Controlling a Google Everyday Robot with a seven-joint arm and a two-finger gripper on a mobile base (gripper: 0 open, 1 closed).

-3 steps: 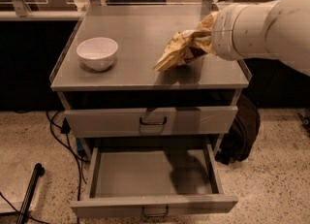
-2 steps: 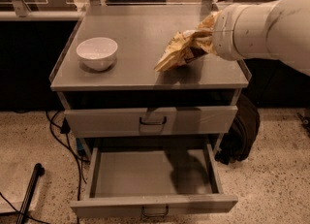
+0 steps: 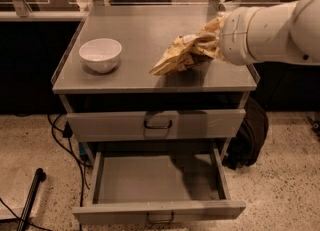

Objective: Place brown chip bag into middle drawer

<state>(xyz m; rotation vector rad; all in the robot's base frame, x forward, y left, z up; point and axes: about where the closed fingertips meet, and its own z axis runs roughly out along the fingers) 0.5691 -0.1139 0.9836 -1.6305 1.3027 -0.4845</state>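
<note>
Nothing has moved: your gripper (image 3: 218, 39) sits at the top's right edge holding the brown chip bag (image 3: 182, 55); the middle drawer (image 3: 150, 181) waits open below.

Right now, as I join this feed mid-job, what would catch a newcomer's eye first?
A big white arm reaches in from the right, its gripper at the right end of the brown chip bag over the cabinet top's right half. Below, the middle drawer stands pulled open; the drawer above it is shut. A white bowl sits on the top's left.
</note>
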